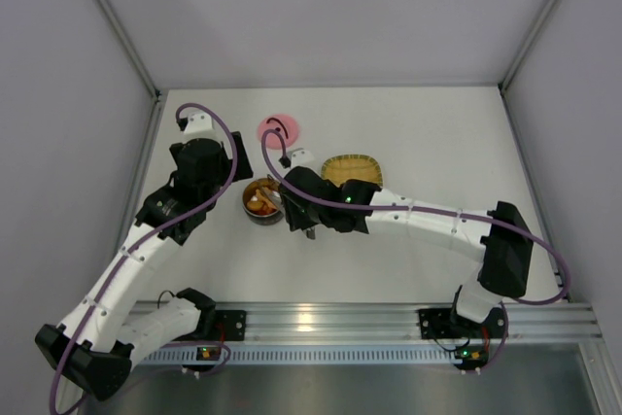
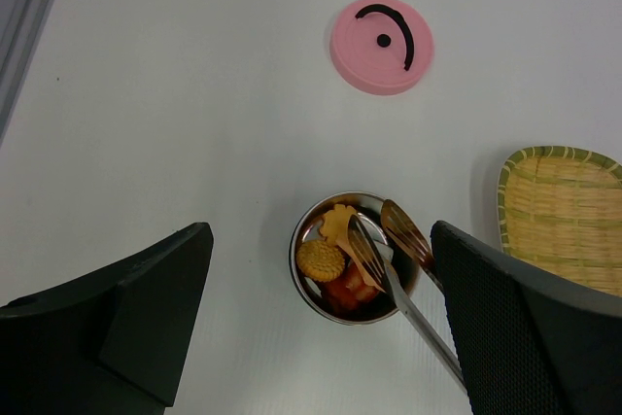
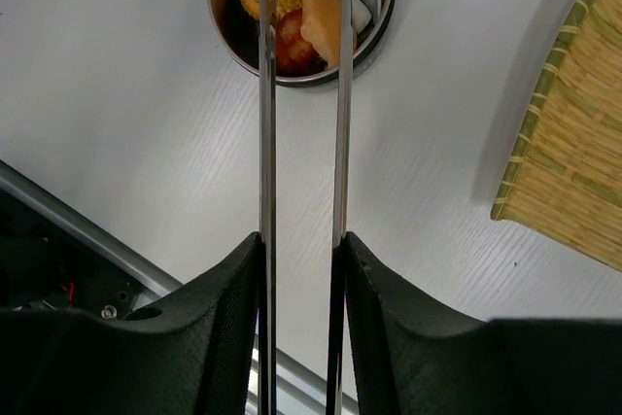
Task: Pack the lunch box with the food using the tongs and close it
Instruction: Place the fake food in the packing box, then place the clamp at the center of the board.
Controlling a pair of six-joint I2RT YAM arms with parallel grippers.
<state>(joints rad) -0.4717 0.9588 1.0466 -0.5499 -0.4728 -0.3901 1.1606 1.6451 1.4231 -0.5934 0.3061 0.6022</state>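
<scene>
White desk (image 1: 418, 133) with a yellow woven tray (image 2: 564, 211) at the right, a pink lid (image 2: 381, 44) laid flat at the far side, and the uncovered steel lunch box (image 2: 299, 261) between the arms. The left hand (image 2: 319, 232) is held spread wide above the lunch box, with nothing gripped. The tongs (image 3: 342, 94) are pinched by the right hand (image 3: 301, 245), their tips placed inside the lunch box among the food (image 2: 321, 259).

Pink lid (image 2: 367, 53), yellow woven tray (image 2: 564, 213)
</scene>
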